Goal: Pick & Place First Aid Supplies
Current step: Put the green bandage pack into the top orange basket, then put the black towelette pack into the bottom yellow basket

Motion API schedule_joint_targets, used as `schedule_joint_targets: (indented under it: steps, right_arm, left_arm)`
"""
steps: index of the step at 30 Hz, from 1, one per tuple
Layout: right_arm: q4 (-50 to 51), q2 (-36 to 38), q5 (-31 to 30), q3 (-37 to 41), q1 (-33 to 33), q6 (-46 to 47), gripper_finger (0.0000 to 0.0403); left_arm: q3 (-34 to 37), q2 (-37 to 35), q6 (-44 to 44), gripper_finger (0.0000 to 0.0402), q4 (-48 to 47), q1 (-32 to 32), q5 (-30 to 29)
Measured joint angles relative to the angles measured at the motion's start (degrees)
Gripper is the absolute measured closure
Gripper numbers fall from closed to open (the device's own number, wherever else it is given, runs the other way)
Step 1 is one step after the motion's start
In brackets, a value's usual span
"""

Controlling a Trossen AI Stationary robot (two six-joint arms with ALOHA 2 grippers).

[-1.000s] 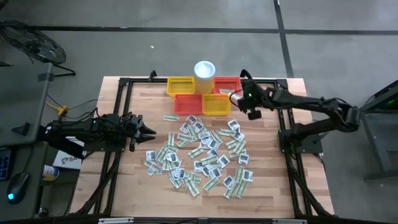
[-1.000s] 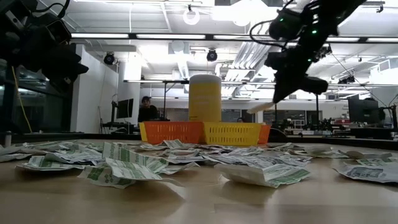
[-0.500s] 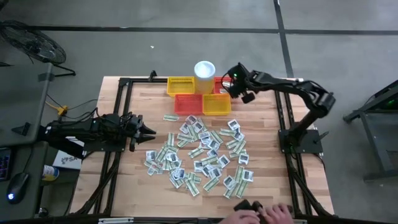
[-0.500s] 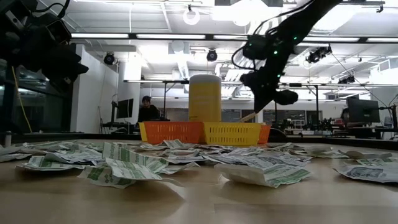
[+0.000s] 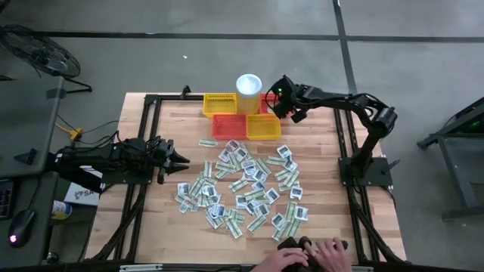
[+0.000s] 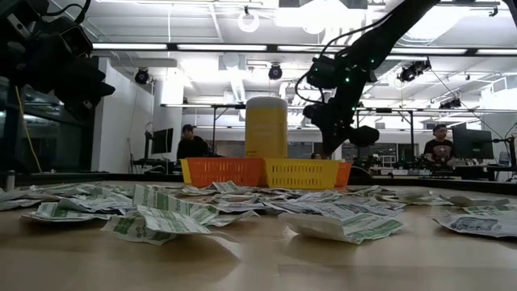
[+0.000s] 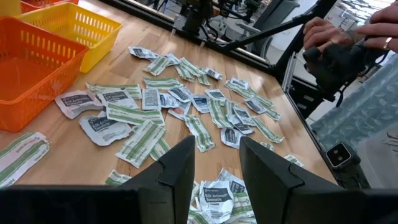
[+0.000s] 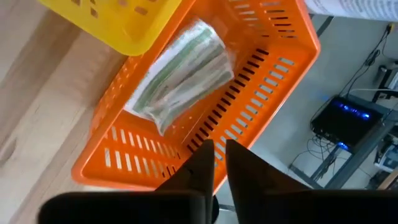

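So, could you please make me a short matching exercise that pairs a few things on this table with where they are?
Things:
1. white cup
2. green-striped packet
3. right gripper
4. left gripper

Places:
A. lying in an orange basket
B. at the table's left edge, beside the scattered packets
C. standing behind the row of baskets
D. above the orange basket at the right end of the row

Pairs: 1-C, 2-A, 3-D, 4-B

Green-striped packet (image 8: 183, 78), orange basket (image 8: 261, 81)
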State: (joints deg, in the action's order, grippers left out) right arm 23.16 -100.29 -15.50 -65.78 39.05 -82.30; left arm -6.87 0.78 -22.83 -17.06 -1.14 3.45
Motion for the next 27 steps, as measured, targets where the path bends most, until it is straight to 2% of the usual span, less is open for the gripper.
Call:
schedule_joint_targets:
  steps: [3, 6, 10, 14, 17, 20, 23, 27]
  right_arm:
    - [-0.1, 0.0, 0.0, 0.0, 0.0, 2.4, 0.0329]
    - [-0.5, 0.2, -0.8, 0.0, 0.0, 10.4, 0.0303]
    - [0.6, 1.9, -2.7, 0.0, -0.7, 28.6, 0.0283]
    - [5.9, 4.6, -2.9, 0.0, -1.7, 51.5, 0.028]
    - [11.8, 7.5, 0.2, 0.0, -2.6, 68.4, 0.0281]
    - [17.5, 10.0, 6.3, 0.0, -3.3, 80.7, 0.028]
    - [21.7, 12.0, 12.9, 0.1, -4.0, 89.1, 0.0281]
    - [20.4, 14.6, 20.9, 4.5, -5.8, 94.1, 0.028]
  left_arm:
    - [0.0, 0.0, 0.0, 0.0275, 0.0, 0.0, 0.0]
    - [0.0, 0.0, 0.0, 0.0275, 0.0, 0.0, 0.0]
    - [0.0, 0.0, 0.0, 0.0275, 0.0, 0.0, 0.0]
    - [0.0, 0.0, 0.0, 0.0275, 0.0, 0.0, 0.0]
    - [0.0, 0.0, 0.0, 0.0275, 0.0, 0.0, 0.0]
    - [0.0, 0.0, 0.0, 0.0275, 0.0, 0.0, 0.0]
    - [0.0, 0.0, 0.0, 0.0275, 0.0, 0.0, 0.0]
    - [0.0, 0.0, 0.0, 0.0275, 0.0, 0.0, 0.0]
